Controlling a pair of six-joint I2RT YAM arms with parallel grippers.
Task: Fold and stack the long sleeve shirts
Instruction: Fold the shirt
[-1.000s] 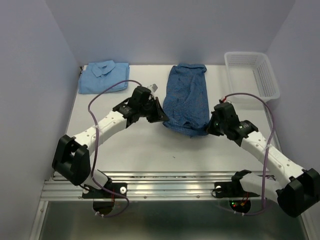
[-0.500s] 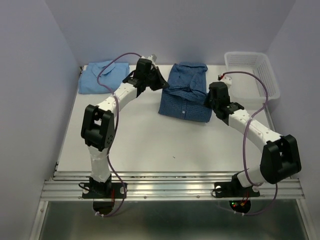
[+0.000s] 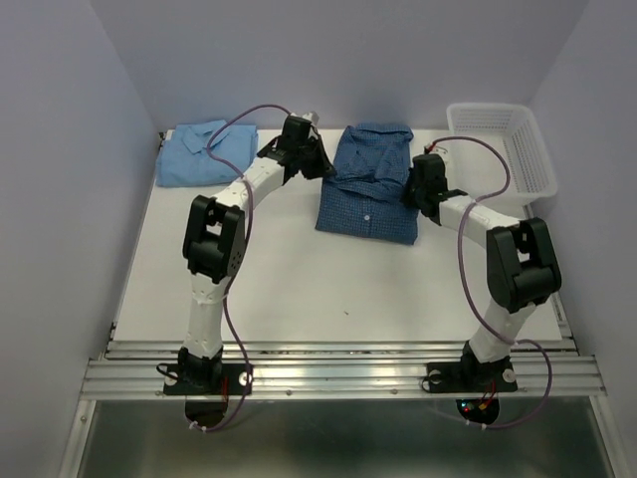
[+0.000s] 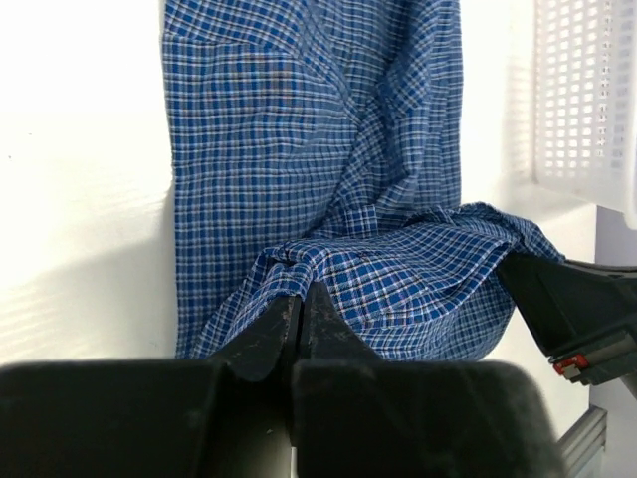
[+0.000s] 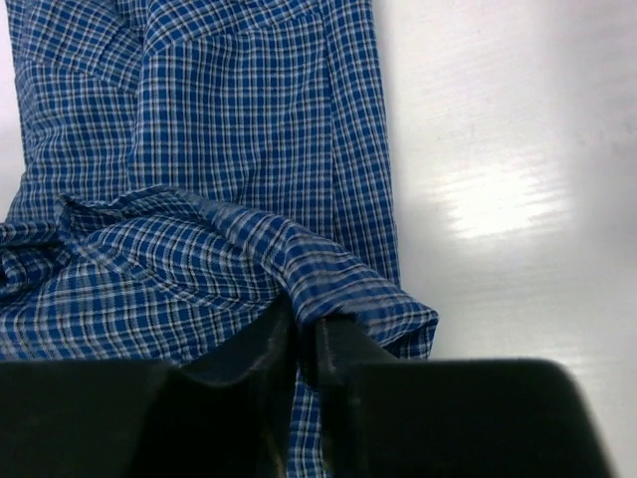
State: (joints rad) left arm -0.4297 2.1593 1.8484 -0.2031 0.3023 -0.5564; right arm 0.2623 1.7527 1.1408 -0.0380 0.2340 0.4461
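The dark blue checked shirt [image 3: 370, 184] lies at the middle back of the table, its near part folded over toward the back. My left gripper [image 3: 326, 169] is shut on the shirt's left edge; in the left wrist view the fingers [image 4: 299, 307] pinch the checked cloth [image 4: 328, 179]. My right gripper [image 3: 411, 189] is shut on the shirt's right edge; in the right wrist view the fingers [image 5: 307, 321] pinch a fold of the cloth [image 5: 219, 149]. The light sky blue shirt [image 3: 204, 152] lies folded at the back left.
A white plastic mesh basket [image 3: 503, 149] stands at the back right; it also shows in the left wrist view [image 4: 587, 100]. Purple walls close the back and sides. Both arms stretch far over the table [image 3: 289, 279].
Both grippers carried the shirt's near edge from the table's middle toward the back, folding the dark shirt over on itself. Both arms now reach farther back.
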